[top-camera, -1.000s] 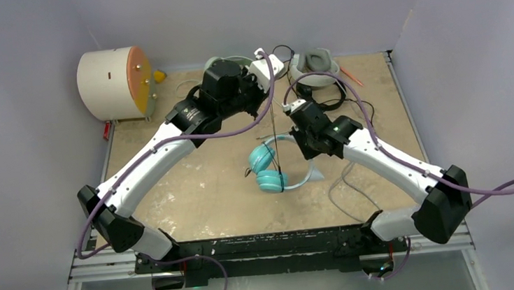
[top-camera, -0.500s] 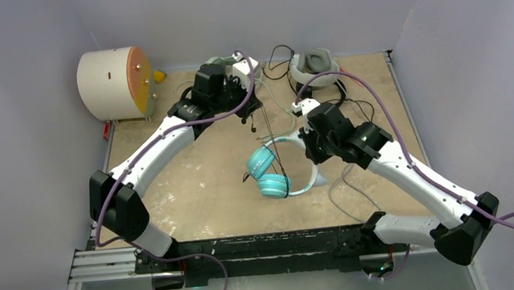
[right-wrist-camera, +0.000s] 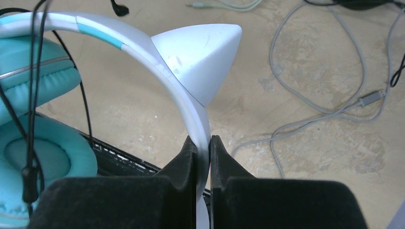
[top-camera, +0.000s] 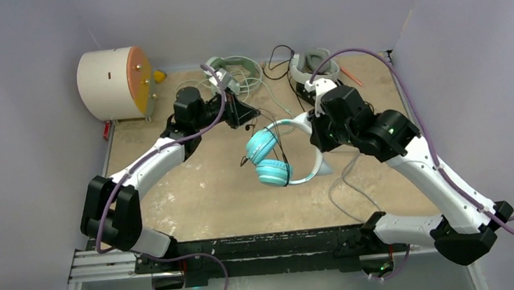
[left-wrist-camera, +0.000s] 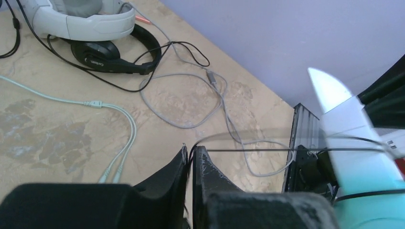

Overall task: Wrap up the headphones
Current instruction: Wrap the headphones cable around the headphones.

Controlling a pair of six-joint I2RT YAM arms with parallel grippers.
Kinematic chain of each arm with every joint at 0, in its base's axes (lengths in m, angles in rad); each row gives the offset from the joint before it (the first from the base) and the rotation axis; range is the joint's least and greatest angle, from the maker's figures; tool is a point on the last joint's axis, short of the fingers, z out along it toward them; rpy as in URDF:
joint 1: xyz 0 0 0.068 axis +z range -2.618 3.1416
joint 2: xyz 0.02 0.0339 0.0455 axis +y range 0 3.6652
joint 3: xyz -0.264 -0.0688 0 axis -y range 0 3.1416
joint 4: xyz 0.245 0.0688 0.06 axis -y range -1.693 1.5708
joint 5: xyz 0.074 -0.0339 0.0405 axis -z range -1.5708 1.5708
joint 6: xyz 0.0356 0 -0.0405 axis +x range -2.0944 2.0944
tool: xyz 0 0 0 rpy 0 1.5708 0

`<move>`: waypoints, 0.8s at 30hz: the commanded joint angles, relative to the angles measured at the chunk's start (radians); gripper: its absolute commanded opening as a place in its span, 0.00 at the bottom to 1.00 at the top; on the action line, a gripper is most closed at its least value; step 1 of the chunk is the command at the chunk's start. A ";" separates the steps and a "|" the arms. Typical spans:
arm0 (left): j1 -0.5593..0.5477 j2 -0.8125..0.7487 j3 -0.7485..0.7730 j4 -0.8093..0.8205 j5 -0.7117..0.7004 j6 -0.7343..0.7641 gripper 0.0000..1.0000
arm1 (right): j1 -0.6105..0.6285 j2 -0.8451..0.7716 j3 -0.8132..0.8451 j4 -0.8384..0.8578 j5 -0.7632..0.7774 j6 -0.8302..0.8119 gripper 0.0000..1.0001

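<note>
Right gripper (right-wrist-camera: 203, 138) is clamped on the white band (right-wrist-camera: 143, 45) of the teal headset (top-camera: 270, 161), holding it over the middle of the table (top-camera: 195, 192). The left gripper (left-wrist-camera: 191, 150) is pinched closed on its thin cable (left-wrist-camera: 248, 150). White lettering on the black headset (left-wrist-camera: 114, 52) is too small to read; that headset lies against the white-and-grey headset (left-wrist-camera: 81, 24), with loose grey cable (left-wrist-camera: 191, 102) looping nearby.

Pale purple walls (top-camera: 263, 11) stand at the top and both sides of the frame. In the middle lies a sandy brown table (top-camera: 196, 206) with lighter worn patches. A grey metal rail (top-camera: 86, 273) runs along the bottom.
</note>
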 commanded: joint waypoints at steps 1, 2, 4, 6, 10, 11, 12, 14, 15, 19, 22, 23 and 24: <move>0.023 -0.055 -0.070 0.229 0.067 -0.134 0.16 | 0.011 0.037 0.194 -0.036 -0.006 0.044 0.00; 0.023 -0.073 -0.083 0.229 0.064 -0.135 0.23 | 0.011 0.052 0.228 -0.053 -0.005 0.042 0.00; 0.024 -0.121 -0.116 0.226 0.042 -0.127 0.36 | 0.011 0.078 0.284 -0.077 -0.003 0.040 0.00; 0.023 -0.178 -0.154 0.223 0.008 -0.111 0.45 | 0.011 0.102 0.341 -0.106 0.003 0.041 0.00; 0.023 -0.279 -0.227 0.223 -0.050 -0.065 0.55 | 0.011 0.157 0.441 -0.150 0.004 0.041 0.00; 0.023 -0.301 -0.242 0.220 -0.060 -0.051 0.56 | 0.011 0.171 0.468 -0.164 0.003 0.041 0.00; 0.023 -0.320 -0.255 0.216 -0.068 -0.037 0.58 | 0.011 0.185 0.500 -0.178 0.004 0.040 0.00; 0.023 -0.363 -0.293 0.224 -0.074 -0.015 0.62 | 0.012 0.214 0.561 -0.207 -0.002 0.040 0.00; 0.023 -0.376 -0.309 0.235 -0.074 -0.013 0.66 | 0.011 0.227 0.589 -0.221 -0.005 0.039 0.00; 0.023 -0.410 -0.373 0.306 -0.042 -0.005 0.77 | 0.011 0.274 0.677 -0.265 -0.028 0.037 0.00; 0.023 -0.428 -0.427 0.388 -0.027 0.004 0.80 | 0.012 0.284 0.695 -0.269 -0.033 0.041 0.00; 0.023 -0.436 -0.443 0.411 -0.025 0.008 0.81 | 0.011 0.286 0.697 -0.268 -0.034 0.045 0.00; 0.023 -0.444 -0.460 0.437 -0.020 0.009 0.81 | 0.011 0.288 0.700 -0.269 -0.036 0.047 0.00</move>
